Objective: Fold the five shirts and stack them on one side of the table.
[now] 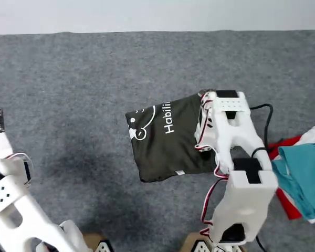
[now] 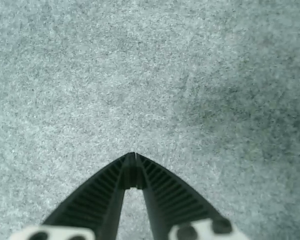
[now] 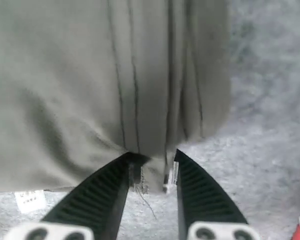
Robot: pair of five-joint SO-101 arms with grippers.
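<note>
- One more shirt looked done, more or less: the dark shirt (image 1: 163, 139) lay folded into a compact rectangle near the middle of the desk (image 1: 68, 94).
- My right claw (image 3: 152, 157) was closing on its folded edge, layers bunched between the jaws. I figured it was still lying on the desk, not yet parked at a side.
- My left claw (image 2: 135, 156) was pinched together on nothing, over bare grey desk.
- There was a stack on the right side.
- Off by the right arm sat that stack of folded shirts (image 1: 299, 176) at the desk's edge: teal on top, red under, some white and blue. Couldn't count them, but I reckoned most of the job was done.
</note>
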